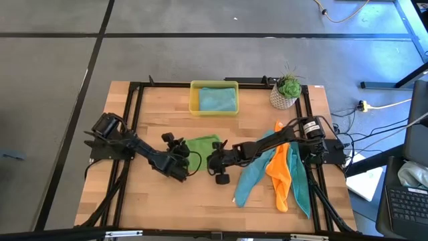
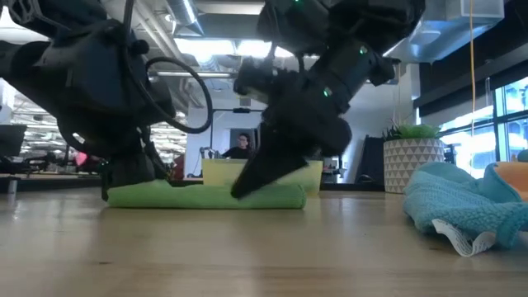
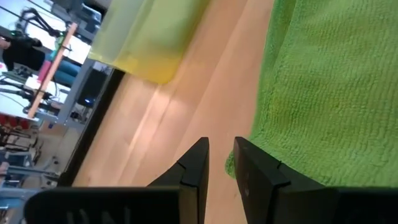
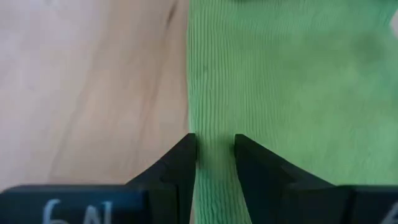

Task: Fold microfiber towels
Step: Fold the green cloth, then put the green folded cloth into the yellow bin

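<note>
A lime green microfiber towel (image 1: 202, 144) lies flat in the middle of the table; in the low view it (image 2: 206, 195) is a thick, flat band. My left gripper (image 1: 184, 163) is at its far left corner. My right gripper (image 1: 214, 161) is at its near right side. Both have only a narrow gap between the fingers, with green cloth in it. One teal towel (image 1: 217, 99) lies in the yellow tray (image 1: 194, 100). Two teal towels (image 1: 253, 175) and an orange one (image 1: 279, 173) lie heaped at the right. My left gripper has the green towel's corner (image 3: 231, 167) between its fingertips, coming in low from the table's left. Only the tip of the corner shows in the gap. The rest of the towel lies flat on the wood. My right gripper straddles a narrow strip of the green towel just inside its edge (image 4: 214, 124), and the cloth runs back between the fingers. The fingers (image 2: 245, 186) slant down onto the towel from the table's right. The towel stays flat on the table.
A potted plant (image 1: 287, 91) stands at the far right corner, beside the tray at the far edge. A black frame (image 1: 134, 120) runs around the tabletop. Bare wood lies along the near edge and at the left.
</note>
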